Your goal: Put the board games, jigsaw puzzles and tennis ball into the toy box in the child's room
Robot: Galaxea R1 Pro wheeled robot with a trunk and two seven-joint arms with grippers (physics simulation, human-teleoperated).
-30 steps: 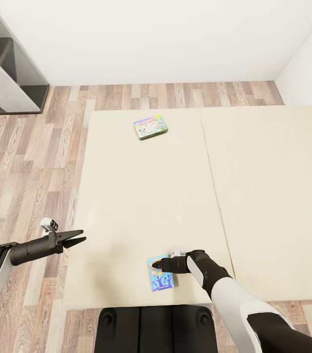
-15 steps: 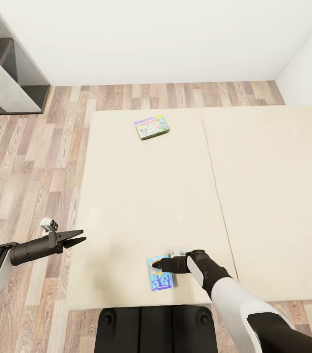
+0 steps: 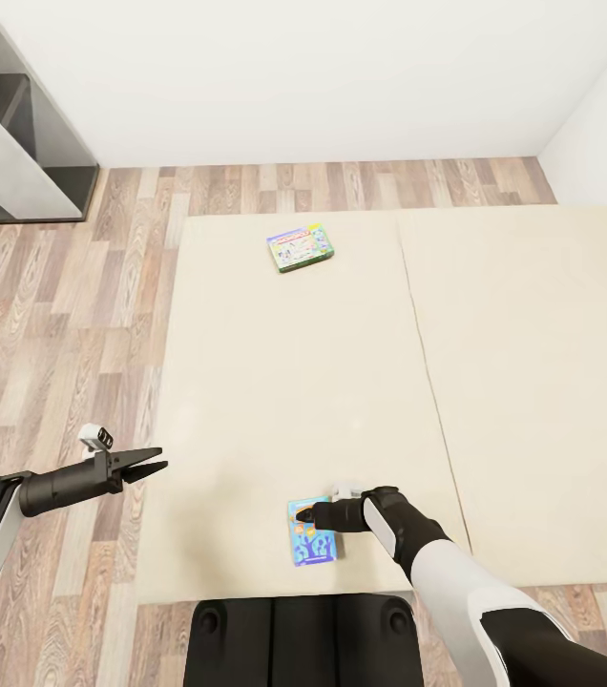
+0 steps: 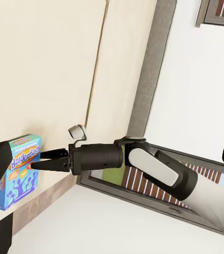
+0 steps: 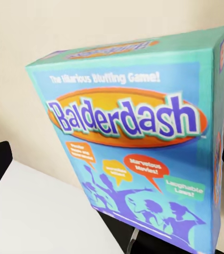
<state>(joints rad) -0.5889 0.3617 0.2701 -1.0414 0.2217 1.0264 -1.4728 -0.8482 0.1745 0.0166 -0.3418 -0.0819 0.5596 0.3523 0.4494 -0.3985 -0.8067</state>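
Observation:
One board game lies on the cream bed, another is in my right gripper. The green-bordered one is far off, near the mattress's far edge. The blue one with purple drawings, titled "Balderdash", is held near the bed's close edge. My right gripper holds the blue box by its far end, the box showing between its fingers in the right wrist view. From the left wrist view, the right gripper holds the blue box. My left gripper is open and empty beside the bed's left edge.
A dark grey shelf unit stands at the far left against the white wall. Wood-plank floor runs along the bed's left and far sides. My own base sits against the bed's close edge. Brown shutters show behind.
The bed and room have shifted slightly to the right, so the camera moved. Both arms and the blue box have moved slightly left relative to the bed; the green-bordered box has not.

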